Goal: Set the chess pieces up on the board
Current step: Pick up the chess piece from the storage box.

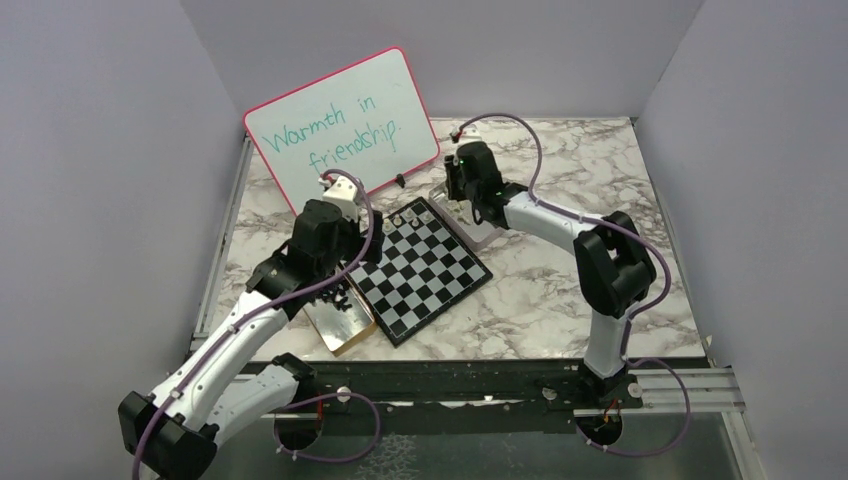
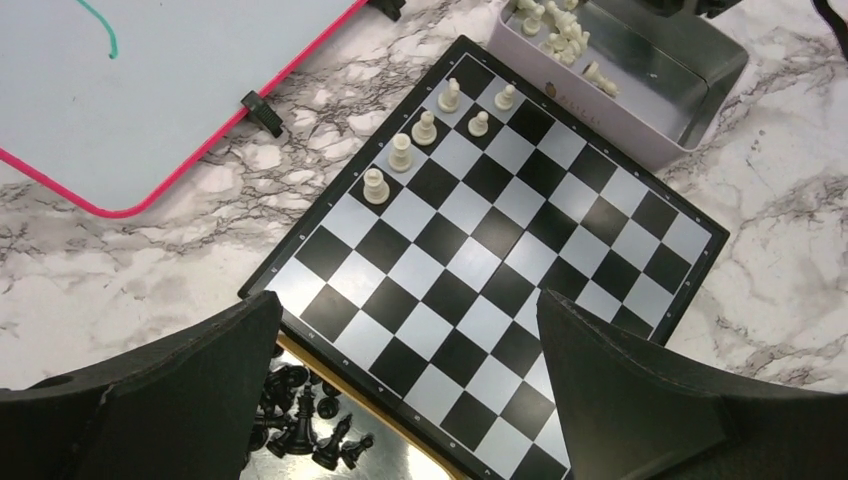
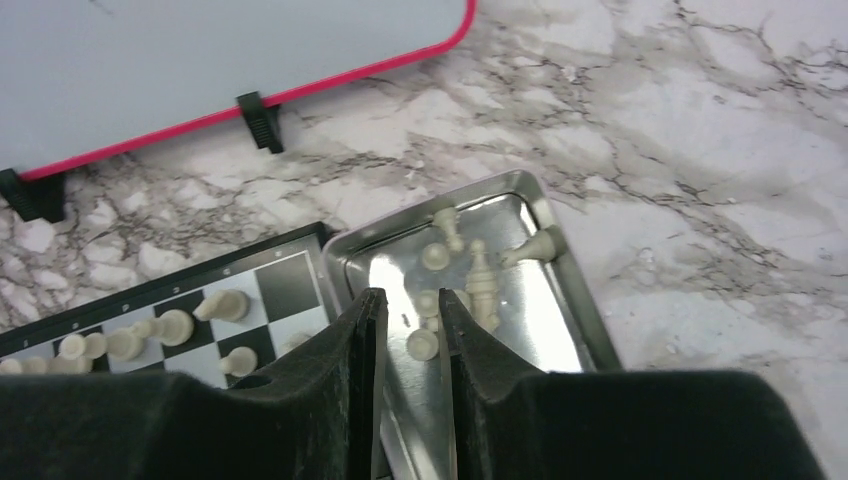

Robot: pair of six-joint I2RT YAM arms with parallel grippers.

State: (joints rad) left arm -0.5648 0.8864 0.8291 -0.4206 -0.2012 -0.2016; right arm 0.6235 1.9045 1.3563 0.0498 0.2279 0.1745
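The right gripper hangs over the open tin at the board's far corner. Its jaws stand only a narrow slit apart with nothing between them. The left gripper is spread as wide as it goes, empty, above the near half of the board.

The biggest risk is on the board. A few white pieces stand along its far edge, just beside the tin, and an arm swinging low from tin to board could knock them over. In the tin, the loose white pieces are crowded together, some lying on their sides. A narrow jaw coming down there may pinch two at once, push one aside, or grip one crookedly so that it lands tilted on its square.

The nearest loose piece lies a little way below the right gripper's fingers, touching neither. The black pieces sit heaped in a second tin against the board's near edge, beneath the left gripper's finger.
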